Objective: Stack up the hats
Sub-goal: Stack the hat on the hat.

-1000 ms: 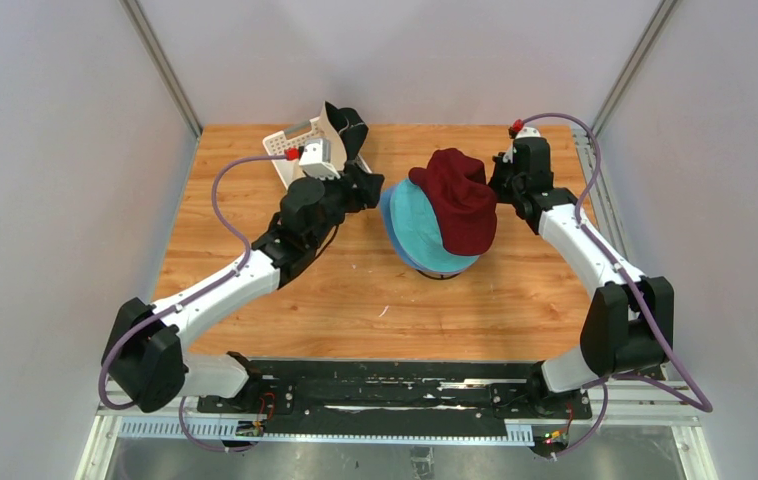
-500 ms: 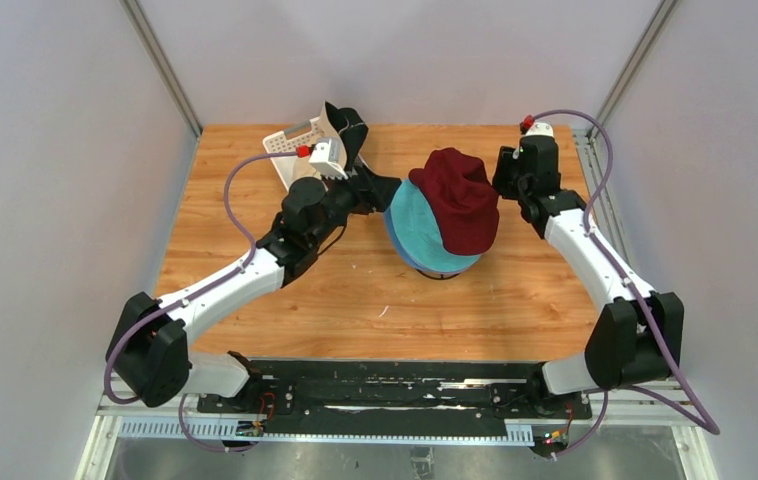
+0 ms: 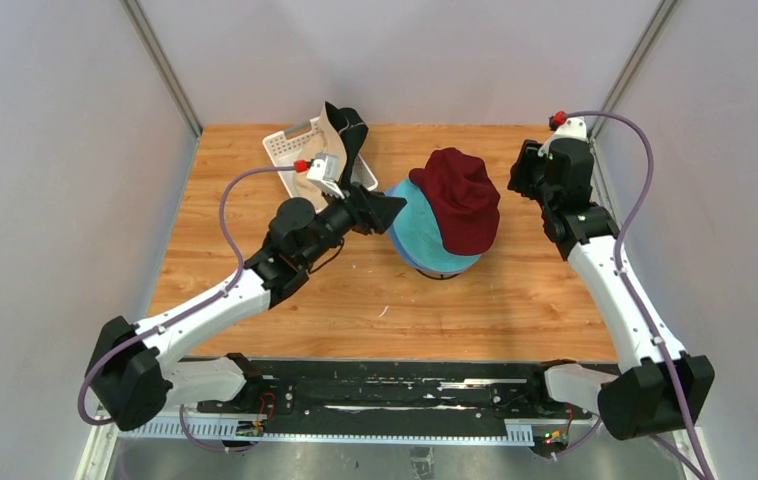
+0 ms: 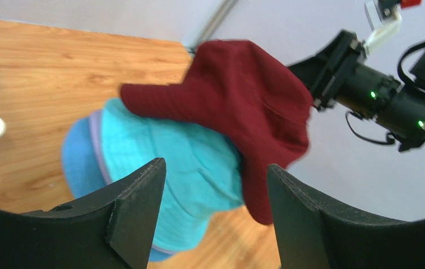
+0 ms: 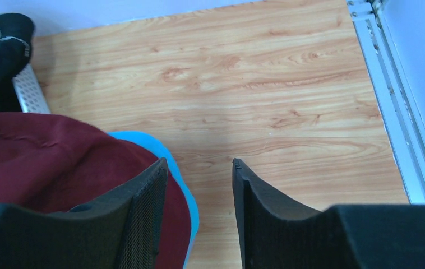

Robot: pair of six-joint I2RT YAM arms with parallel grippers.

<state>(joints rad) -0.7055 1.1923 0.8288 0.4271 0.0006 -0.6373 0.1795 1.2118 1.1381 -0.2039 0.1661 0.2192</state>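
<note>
Dark red hat lay crooked atop the teal hat; left gripper and right gripper both had jaws apart, empty.

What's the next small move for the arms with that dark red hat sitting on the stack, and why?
Probably ease the left gripper forward, close on the dark red hat's near brim and tug it leftward. The hat sits skewed, draped over the right side of the teal hat, and the left gripper's open jaws face it; the right gripper is open and clear of it.
</note>
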